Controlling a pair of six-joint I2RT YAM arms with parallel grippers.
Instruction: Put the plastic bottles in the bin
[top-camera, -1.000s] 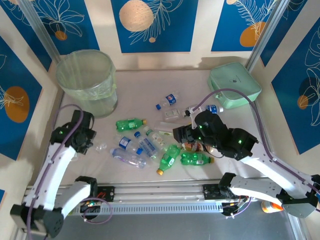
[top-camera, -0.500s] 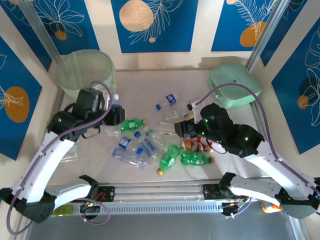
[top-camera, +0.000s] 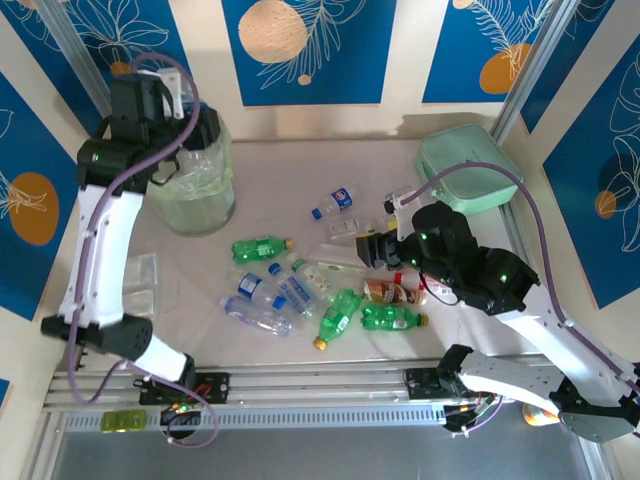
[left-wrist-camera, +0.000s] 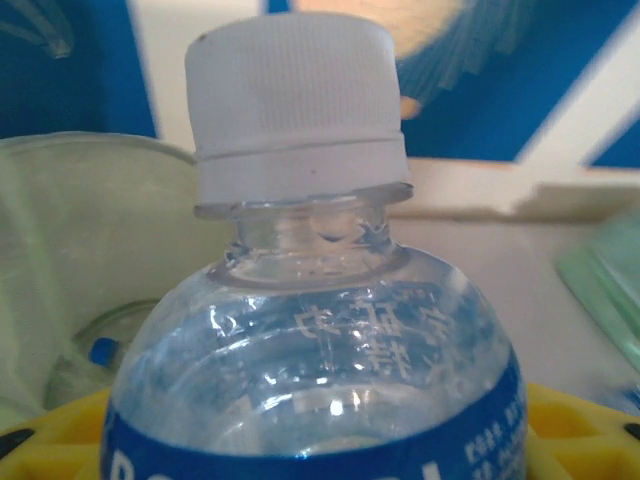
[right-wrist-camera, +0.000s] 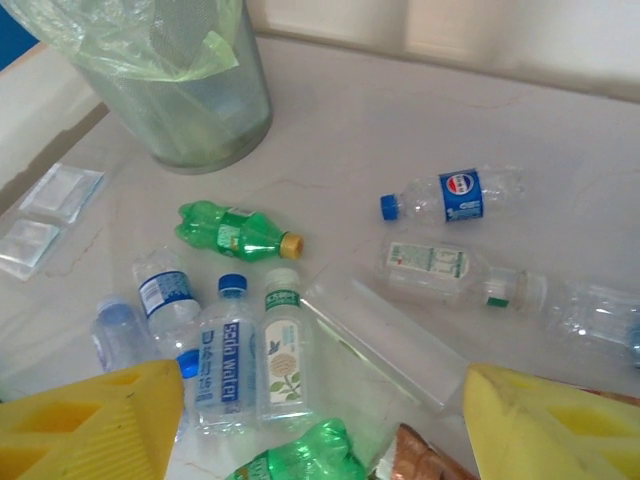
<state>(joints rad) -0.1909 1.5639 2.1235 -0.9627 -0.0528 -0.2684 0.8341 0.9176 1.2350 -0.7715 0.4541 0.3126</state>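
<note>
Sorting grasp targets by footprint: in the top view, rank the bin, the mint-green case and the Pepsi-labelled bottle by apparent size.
1. bin, though the left arm covers part of it
2. mint-green case, only slightly smaller
3. Pepsi-labelled bottle, far smaller

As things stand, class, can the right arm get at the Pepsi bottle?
Probably yes. The right hand is open and hovers above the table, and the Pepsi bottle lies alone just beyond it. Only a clear bottle lies between, low enough to pass over.
</note>
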